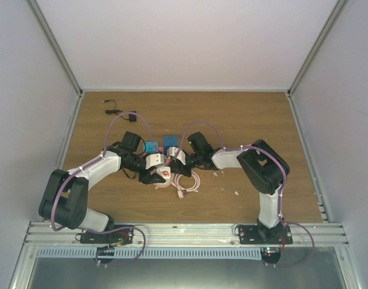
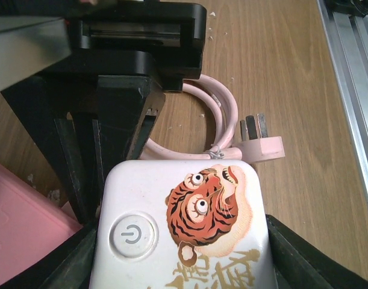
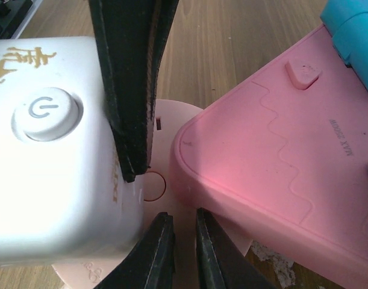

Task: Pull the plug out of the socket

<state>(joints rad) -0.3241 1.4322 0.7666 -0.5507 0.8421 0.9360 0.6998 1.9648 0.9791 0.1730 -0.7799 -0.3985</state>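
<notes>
The salmon-pink triangular socket lies flat on the wooden table, and a blue plug sits in its far end. Its corner also shows in the left wrist view. In the top view the blue plug shows beside my arms; the socket is mostly hidden under them. My left gripper is shut on a white cube with a tiger print and a power button. My right gripper is almost closed and empty. It hovers over a small pale pink disc between the white cube and the socket.
A coiled pink cord with a three-pin plug lies beside the white cube. A second blue block sits behind my left wrist. A small black cable lies at the far left. Crumbs dot the wood.
</notes>
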